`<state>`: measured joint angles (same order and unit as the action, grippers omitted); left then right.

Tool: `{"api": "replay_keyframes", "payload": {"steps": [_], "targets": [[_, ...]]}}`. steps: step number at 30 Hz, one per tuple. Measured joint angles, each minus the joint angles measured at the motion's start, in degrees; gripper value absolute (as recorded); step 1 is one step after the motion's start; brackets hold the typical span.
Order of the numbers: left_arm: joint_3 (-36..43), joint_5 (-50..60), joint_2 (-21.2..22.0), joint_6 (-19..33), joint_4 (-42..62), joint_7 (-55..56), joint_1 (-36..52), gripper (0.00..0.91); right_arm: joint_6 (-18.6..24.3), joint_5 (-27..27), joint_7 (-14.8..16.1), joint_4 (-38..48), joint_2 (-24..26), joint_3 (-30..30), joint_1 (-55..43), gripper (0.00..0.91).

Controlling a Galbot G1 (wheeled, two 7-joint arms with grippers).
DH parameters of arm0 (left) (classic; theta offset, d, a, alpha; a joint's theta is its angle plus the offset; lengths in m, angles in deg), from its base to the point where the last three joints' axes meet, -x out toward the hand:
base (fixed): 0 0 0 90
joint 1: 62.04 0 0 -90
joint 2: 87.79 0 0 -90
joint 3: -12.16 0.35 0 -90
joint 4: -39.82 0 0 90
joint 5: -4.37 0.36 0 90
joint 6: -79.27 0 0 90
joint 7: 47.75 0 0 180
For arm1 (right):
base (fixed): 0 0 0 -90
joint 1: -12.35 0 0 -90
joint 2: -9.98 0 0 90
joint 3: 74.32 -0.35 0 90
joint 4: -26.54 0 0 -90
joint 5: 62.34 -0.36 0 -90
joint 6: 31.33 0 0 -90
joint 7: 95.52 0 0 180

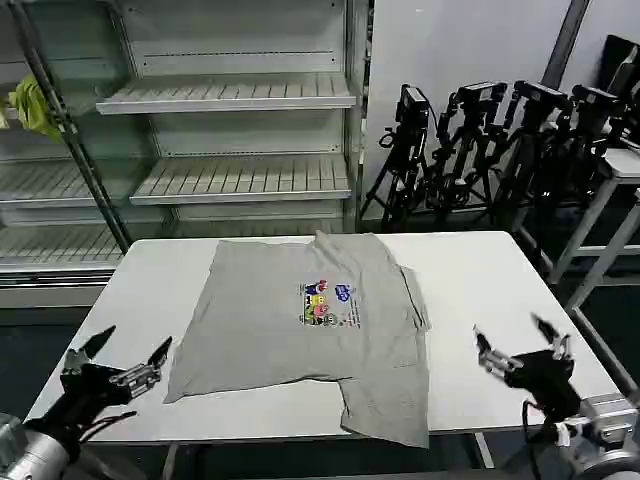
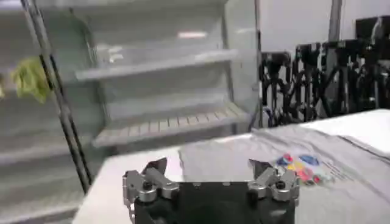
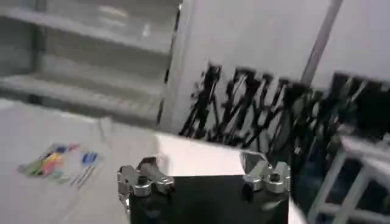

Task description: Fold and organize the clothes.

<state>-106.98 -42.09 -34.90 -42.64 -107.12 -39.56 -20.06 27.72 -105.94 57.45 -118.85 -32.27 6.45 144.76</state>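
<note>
The clothes are one light grey T-shirt (image 1: 290, 320) spread on the white table (image 1: 490, 280), with a small multicoloured print (image 1: 325, 300) facing up; one sleeve is folded over on the right side and a corner hangs over the front edge. The shirt (image 2: 341, 195) and its print (image 2: 301, 167) also appear in the left wrist view, and the print (image 3: 58, 163) in the right wrist view. My left gripper (image 1: 118, 358) stands open at the table's front left corner, just off the shirt's hem. My right gripper (image 1: 520, 345) stands open over the front right corner, clear of the shirt.
Metal shelving (image 1: 230, 100) stands behind the table, with a yellow-green cloth (image 1: 32, 105) on its left upright. Black tripods (image 1: 490, 150) crowd the back right, next to another white table (image 1: 625, 165). Bare tabletop lies on both sides of the shirt.
</note>
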Motion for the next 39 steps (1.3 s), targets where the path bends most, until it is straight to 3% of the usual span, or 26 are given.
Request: {"api": "replay_keyframes", "payload": {"steps": [14, 39], "targets": [[6.9, -4.5, -2.7, -0.8, 3.2, 0.2, 1.0, 0.907, -1.5, -1.8, -1.9, 0.7, -0.1, 9.9, -1.0, 0.907], [16.8, -2.9, -5.5, -1.0, 20.8, -1.9, 11.0, 0.907, -1.5, 0.0, -2.5, 1.6, -3.6, 14.3, 0.7, 0.907]]}}
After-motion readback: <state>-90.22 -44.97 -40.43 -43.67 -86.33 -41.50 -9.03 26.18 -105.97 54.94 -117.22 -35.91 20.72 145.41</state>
